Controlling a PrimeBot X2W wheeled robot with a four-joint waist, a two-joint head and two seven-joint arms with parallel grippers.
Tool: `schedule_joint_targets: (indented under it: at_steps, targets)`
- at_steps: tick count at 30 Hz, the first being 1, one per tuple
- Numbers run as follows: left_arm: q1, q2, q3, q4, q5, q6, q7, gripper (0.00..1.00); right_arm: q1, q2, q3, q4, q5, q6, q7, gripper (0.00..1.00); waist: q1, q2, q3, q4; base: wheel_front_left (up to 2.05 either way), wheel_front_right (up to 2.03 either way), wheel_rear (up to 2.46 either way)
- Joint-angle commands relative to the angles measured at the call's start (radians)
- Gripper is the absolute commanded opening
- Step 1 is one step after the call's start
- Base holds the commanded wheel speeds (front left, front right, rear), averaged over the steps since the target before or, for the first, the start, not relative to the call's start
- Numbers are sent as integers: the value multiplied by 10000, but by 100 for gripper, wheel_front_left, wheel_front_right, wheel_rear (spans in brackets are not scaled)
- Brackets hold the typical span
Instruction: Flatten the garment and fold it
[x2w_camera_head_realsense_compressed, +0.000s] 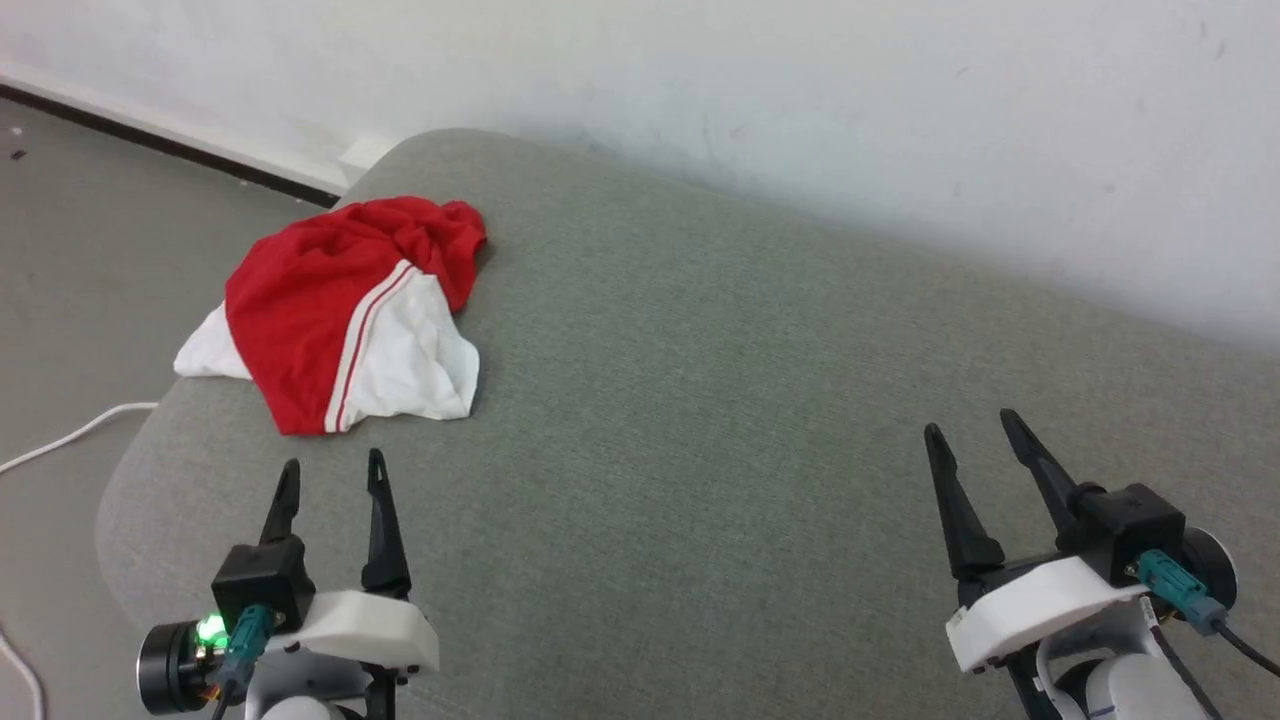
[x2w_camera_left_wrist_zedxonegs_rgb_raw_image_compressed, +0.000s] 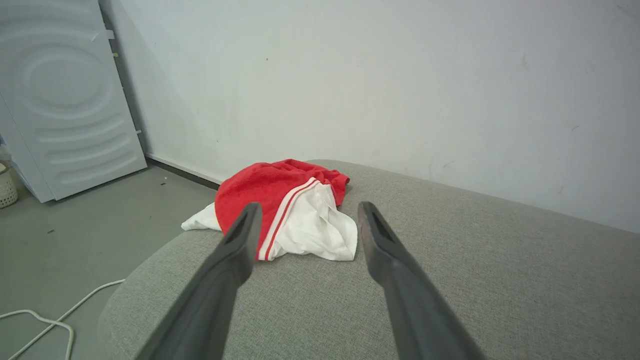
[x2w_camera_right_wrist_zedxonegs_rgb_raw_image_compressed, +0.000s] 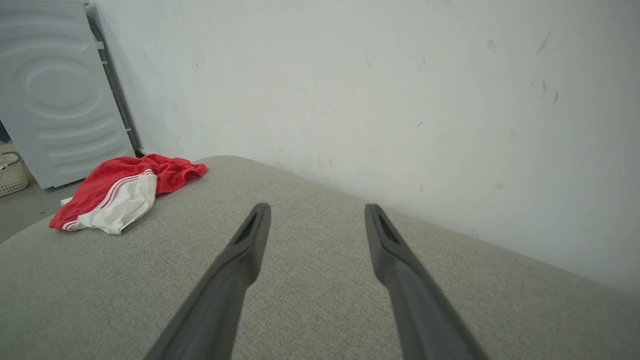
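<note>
Grey upholstered surface (x2w_camera_head_realsense_compressed: 700, 400) against a white wall. We see the garment (x2w_camera_head_realsense_compressed: 340, 310) crumpled at its far left corner; left gripper (x2w_camera_head_realsense_compressed: 333, 475) and right gripper (x2w_camera_head_realsense_compressed: 970, 425) stand spread, empty. We should pinch hem edges, not the bunched middle.

Much of the crumpled garment (x2w_camera_head_realsense_compressed: 300, 300) lies folded under itself.

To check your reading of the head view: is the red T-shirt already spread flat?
No, the red T-shirt lies bunched in a heap on the grey cushion.
</note>
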Motion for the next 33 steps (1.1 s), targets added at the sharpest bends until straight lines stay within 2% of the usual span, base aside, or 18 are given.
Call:
schedule_joint_targets:
  at_steps: [1, 27, 30, 33]
  targets:
    - [-47, 84, -30, 41, -111, 134, -123, 100, -209, 28, 61, 40, 78, -16, -94, 100, 0, -2, 20, 172, 0, 0, 0]
    - [-52, 229, -136, 282, -693, 748, -671, 100, -359, 37, 312, 61, 159, -20, -246, 100, 0, -2, 151, 1699, 0, 0, 0]
    - [-259, 271, -35, 362, -878, 778, -734, 100, -433, 38, 424, -7, 91, -21, -157, 100, 0, -2, 300, 1766, 0, 0, 0]
    - [-811, 308, 51, 584, -1111, 612, -690, 100, -547, 38, 493, -200, -109, -21, 45, 100, 0, -2, 691, 1593, 0, 0, 0]
